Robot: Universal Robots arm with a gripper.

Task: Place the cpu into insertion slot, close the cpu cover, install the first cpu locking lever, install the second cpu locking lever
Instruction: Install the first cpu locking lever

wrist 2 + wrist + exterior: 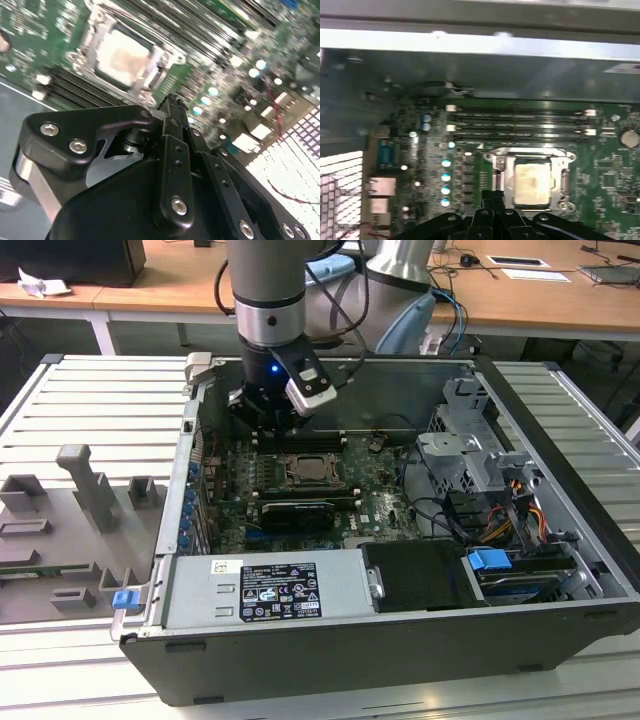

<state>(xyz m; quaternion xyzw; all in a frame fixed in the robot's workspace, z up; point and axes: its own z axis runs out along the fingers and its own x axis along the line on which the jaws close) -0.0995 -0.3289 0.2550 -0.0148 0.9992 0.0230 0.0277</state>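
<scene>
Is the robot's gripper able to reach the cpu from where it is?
Probably yes. The gripper hangs just beside the cpu, which sits in its socket under the cpu cover, and nothing stands between them.

pale beige cpu [532,184] in silvery cpu cover [496,172], green motherboard [605,165], black computer case [330,655].

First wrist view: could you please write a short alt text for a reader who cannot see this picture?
The cpu, a pale beige square chip, sits in its socket on the green motherboard, framed by the silvery cpu cover. The black gripper is just beside the socket, its fingers shut together with nothing between them. Beyond the socket lie long memory slots and the grey case wall.
</scene>
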